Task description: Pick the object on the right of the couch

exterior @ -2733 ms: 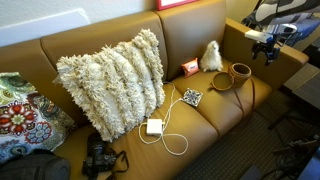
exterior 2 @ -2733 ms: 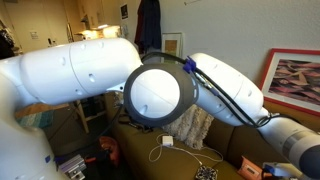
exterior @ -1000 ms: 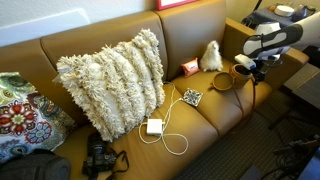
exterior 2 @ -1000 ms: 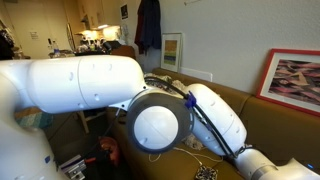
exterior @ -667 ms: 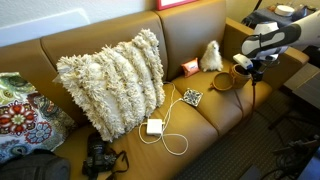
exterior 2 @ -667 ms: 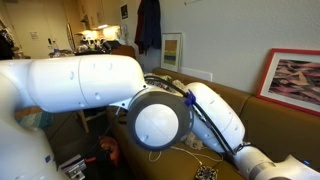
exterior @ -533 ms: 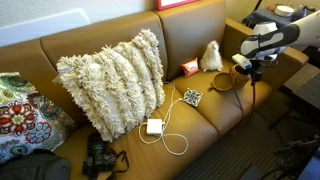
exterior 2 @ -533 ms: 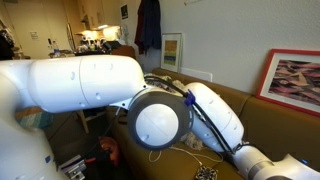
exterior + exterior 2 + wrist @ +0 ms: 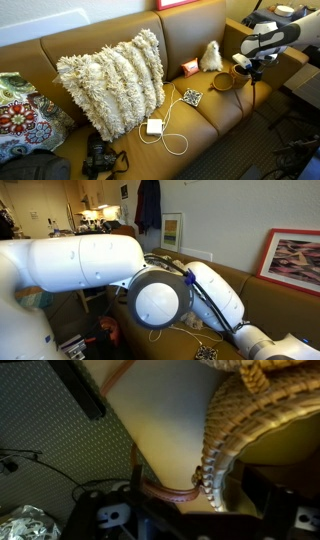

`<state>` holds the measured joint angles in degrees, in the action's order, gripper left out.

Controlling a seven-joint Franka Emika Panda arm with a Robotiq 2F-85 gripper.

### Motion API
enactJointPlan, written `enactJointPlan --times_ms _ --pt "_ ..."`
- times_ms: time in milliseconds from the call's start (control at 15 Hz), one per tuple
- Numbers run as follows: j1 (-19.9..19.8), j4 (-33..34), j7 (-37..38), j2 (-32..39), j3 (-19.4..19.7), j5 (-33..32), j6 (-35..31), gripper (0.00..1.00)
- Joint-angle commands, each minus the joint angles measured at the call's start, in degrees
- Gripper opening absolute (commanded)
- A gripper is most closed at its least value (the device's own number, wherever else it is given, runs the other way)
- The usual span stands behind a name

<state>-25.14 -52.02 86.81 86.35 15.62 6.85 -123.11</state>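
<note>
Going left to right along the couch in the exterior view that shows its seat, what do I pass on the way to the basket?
patterned cushion → shaggy cream pillow → white charger → small patterned tile → cream fluffy toy → woven basket

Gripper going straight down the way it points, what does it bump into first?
Probably the woven basket, right under the open gripper on the couch seat. Depth is hard to judge, so its rim or the thin strap might come first.
</note>
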Motion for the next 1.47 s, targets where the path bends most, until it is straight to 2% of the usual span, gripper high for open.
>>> enactJointPlan --times_ms 0,267,533,800,867,933,1000,1400 --pt "-0.3 0.3 0.1 0.0 -0.3 -0.5 0.2 1.0" --pt "-0.1 0.3 -0.3 0.0 -0.2 -0.7 1.2 1.0" --pt "-0.4 0.9 -2.1 -0.3 -0.8 -0.5 9.0 1.0" --pt "-0.6 1.3 -2.7 -0.5 -1.4 -0.3 13.1 0.99" --pt "-0.7 1.3 -3.3 -0.5 -1.5 -0.4 13.4 0.75" --pt "-0.7 1.3 -3.8 -0.5 -1.7 -0.4 13.6 0.75" --pt "-0.7 1.3 -4.2 -0.5 -1.8 -0.3 13.4 0.7" --pt "-0.6 1.3 -5.4 -0.5 -1.7 -0.3 12.7 0.27"
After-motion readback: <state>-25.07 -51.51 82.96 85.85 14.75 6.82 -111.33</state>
